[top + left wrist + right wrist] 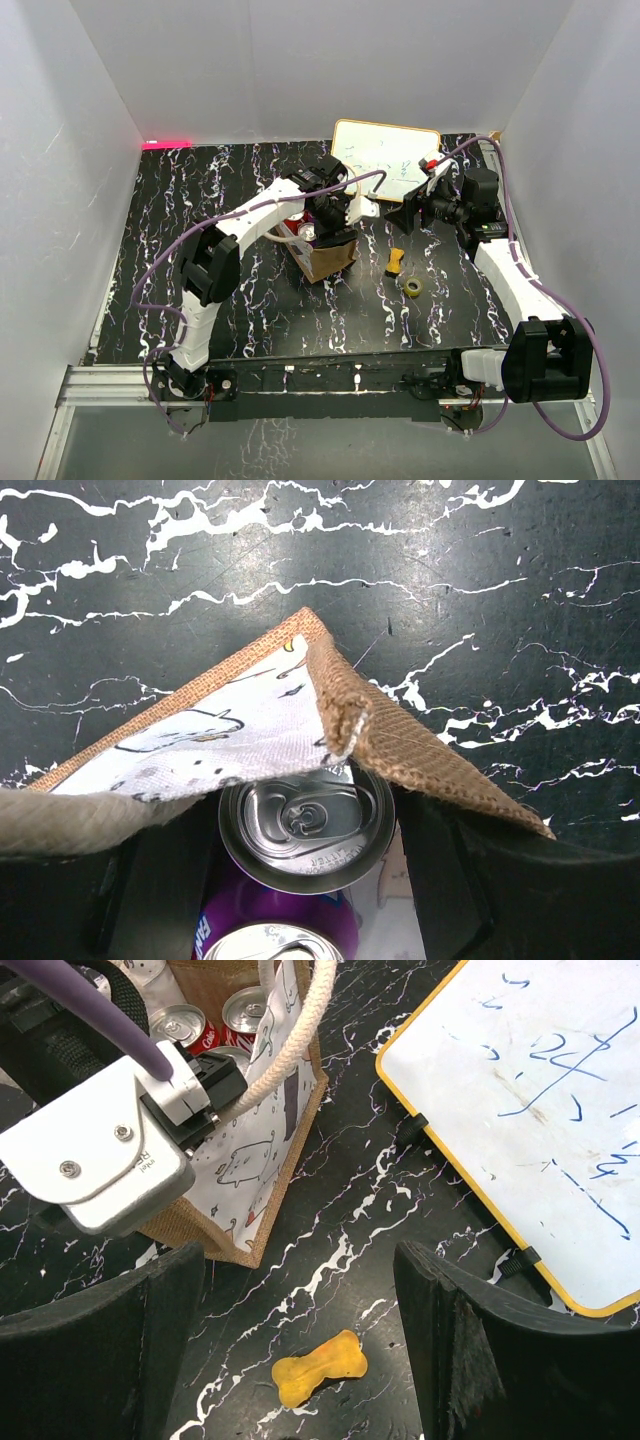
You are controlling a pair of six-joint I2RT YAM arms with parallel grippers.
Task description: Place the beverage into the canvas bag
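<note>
Silver-topped can (305, 825) sits between left jaws inside canvas bag (430, 750), grip unclear

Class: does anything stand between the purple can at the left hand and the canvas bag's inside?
Yes. Another can's silver top lies just ahead of the purple can, and the canvas bag's wall sags over it.

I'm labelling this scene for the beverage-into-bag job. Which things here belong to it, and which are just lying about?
Part of the job:
- canvas bag
- drink cans inside it
- left gripper, over the bag's mouth

Just lying about:
- whiteboard
- yellow bone-shaped piece
- roll of tape
</note>
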